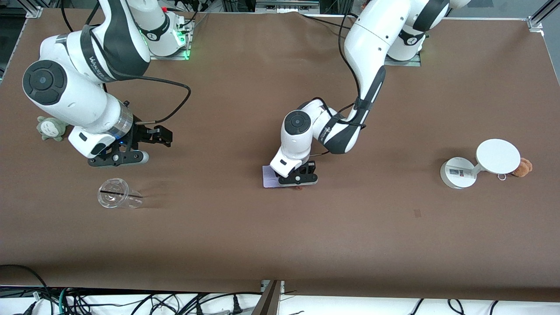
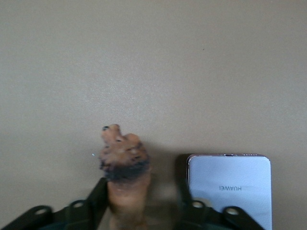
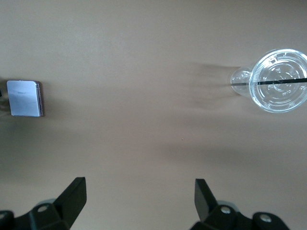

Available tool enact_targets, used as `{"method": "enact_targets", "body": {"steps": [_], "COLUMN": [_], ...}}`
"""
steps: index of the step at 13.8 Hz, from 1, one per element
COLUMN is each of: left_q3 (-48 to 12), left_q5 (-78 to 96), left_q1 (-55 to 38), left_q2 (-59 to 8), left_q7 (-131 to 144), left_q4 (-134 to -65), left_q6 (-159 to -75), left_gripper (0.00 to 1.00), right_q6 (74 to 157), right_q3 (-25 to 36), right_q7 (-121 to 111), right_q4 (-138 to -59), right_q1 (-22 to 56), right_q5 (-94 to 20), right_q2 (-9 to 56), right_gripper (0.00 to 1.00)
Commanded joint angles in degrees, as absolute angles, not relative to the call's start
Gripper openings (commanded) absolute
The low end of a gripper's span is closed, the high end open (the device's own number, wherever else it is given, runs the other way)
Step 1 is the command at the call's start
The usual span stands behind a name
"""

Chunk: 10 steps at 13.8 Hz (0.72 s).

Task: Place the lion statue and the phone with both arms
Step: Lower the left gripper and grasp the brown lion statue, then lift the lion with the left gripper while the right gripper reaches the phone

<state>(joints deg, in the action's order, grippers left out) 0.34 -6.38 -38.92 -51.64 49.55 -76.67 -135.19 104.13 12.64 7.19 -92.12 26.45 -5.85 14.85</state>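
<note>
The left claw (image 1: 298, 177) is sitting low on the table (image 1: 245, 236) near its middle, with the lion statue (image 2: 124, 179) lying between its two fingers (image 2: 98, 194); the fingers are flanking the figurine's lower body closely, but whether they are already pinching it or only bracketing it cannot be told from these views. In the front view only a small reddish scrap of the figurine is peeking out under the claw. The phone (image 2: 230, 189) is lying flat on the table just beside the figurine, its pale back facing up, one corner showing past the claw in the front view. The right claw (image 1: 131, 146) is hanging released, fingers spread wide, over bare table toward the right arm's end, above and apart from a clear plastic cup (image 1: 118, 199) standing upright; that arm is waiting. The figurine is looking small, light and rigid, with a rough textured mane, so a gentle pinch across the thicker torso below the mane is probably the safest hold; the thin parts are likely fragile and the narrow body could twist out of a hard squeeze. The phone is looking stiff, thin and smooth, likely slippery against flat pads, so it is probably best taken across its short width at the edges.
</note>
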Motion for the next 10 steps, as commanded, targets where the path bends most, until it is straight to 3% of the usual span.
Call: {"method": "enact_targets", "body": {"steps": [1, 7, 10], "left_q3": [1.1, 1.6, 1.6], "left_q5": [-7.9, -7.8, -8.0], "left_q1": [-39.2, -34.4, -30.1], "left_q2": [-52.2, -45.6, -38.6], "left_q7": [50.2, 41.0, 37.3], "left_q4": [-74.8, -76.0, -84.0], "left_q6": [-134.9, -126.3, -124.4], "left_gripper": [0.00, 0.00, 0.00], "right_q6": [103.9, 106.2, 111.8], "right_q3": [12.7, 12.1, 11.9], "right_q7": [7.9, 8.2, 13.9], "right_q4": [-91.8, -91.8, -91.8], "right_q1": [26.5, 27.6, 31.7], "right_q5": [-6.9, -8.4, -11.0], "right_q2": [14.9, 15.8, 19.1], "right_gripper": [1.00, 1.00, 1.00]}}
